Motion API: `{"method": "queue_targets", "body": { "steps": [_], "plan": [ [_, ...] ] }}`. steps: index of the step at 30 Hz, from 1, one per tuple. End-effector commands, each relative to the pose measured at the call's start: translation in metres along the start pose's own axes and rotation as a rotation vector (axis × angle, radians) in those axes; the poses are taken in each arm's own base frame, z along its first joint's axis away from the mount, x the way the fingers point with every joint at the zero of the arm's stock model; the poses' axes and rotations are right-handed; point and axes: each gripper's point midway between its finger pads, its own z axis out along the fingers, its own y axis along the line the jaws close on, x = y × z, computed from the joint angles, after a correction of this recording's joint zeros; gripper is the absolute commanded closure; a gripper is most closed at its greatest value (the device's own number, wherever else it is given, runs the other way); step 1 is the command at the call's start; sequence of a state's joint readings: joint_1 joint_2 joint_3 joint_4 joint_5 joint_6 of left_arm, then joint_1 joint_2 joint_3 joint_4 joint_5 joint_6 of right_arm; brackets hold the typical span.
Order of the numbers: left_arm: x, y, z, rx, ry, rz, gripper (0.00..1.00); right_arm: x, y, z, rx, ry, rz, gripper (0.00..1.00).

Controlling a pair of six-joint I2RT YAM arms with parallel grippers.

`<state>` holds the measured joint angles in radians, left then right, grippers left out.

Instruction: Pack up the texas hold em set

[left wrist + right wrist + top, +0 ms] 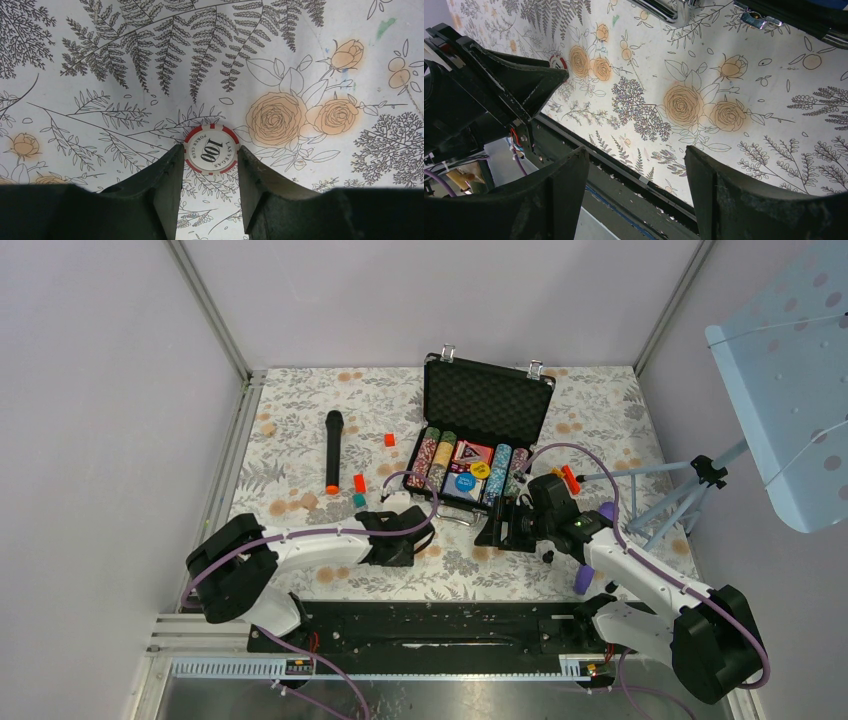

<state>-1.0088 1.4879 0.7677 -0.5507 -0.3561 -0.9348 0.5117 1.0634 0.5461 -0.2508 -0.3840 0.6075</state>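
A red-and-white poker chip (211, 150) marked 100 lies flat on the flowered table cloth. My left gripper (210, 155) has a fingertip against each side of it. The chip's edge (558, 60) also peeks out beside the left gripper's fingers (531, 80) in the right wrist view. The black briefcase (487, 400) stands open at the back. Its tray holds rows of striped chips (433, 458), card decks (472, 453) and round buttons (466, 481). My right gripper (497, 528) hovers open in front of the case with nothing between its fingers (569, 175).
A black microphone (332, 452) with an orange end lies left of the case, with small red blocks (359, 482) and a teal block (358, 500) near it. A pale blue perforated panel (780, 390) on a tripod stands at the right. The case handle (669, 12) faces the arms.
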Motion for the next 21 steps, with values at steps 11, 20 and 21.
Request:
{"method": "queue_targets", "body": {
  "steps": [11, 20, 21],
  "plan": [
    [-0.016, -0.010, -0.017, 0.035, -0.038, 0.012, 0.63, 0.001, 0.004, -0.001, -0.015, 0.003, -0.017, 0.23],
    [-0.022, -0.010, -0.025, 0.043, -0.052, 0.006, 0.63, 0.002, 0.004, -0.001, -0.016, 0.002, -0.018, 0.23],
    [-0.021, -0.008, -0.024, 0.035, -0.052, 0.007, 0.62, 0.001, 0.004, 0.000, -0.017, 0.002, -0.016, 0.23]
  ]
}}
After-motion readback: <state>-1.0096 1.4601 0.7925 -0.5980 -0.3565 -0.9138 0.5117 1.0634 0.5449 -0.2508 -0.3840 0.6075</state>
